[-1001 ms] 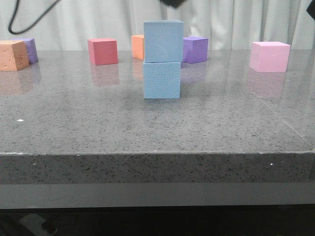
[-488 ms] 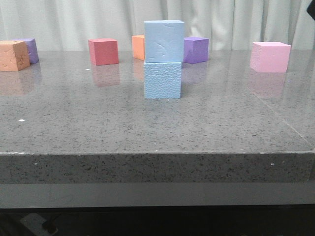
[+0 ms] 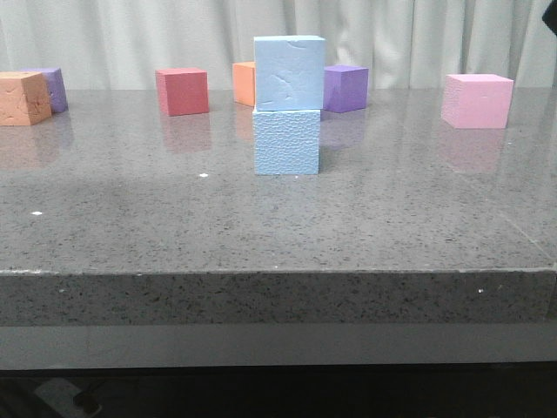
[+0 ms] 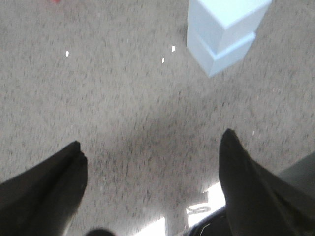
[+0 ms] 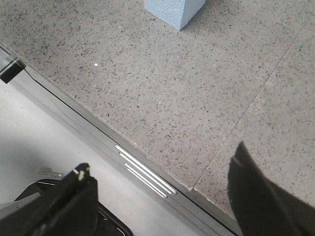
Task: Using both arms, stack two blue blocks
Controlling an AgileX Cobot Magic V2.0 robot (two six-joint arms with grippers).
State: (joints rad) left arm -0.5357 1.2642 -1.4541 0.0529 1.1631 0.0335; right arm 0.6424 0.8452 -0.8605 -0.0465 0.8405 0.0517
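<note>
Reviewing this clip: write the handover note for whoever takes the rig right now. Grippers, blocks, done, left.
Left gripper: open, empty, over bare table, clear of the stack.
Right gripper: open, empty, over the table's near edge.
Blocks: upper blue block sits on lower blue block, mid-table, edges nearly flush. Nothing touches them.
Done: the stack stands on its own.
Left: probably nothing except parking the arms. Red, orange, purple and pink cubes lie apart, not part of the job.
</note>
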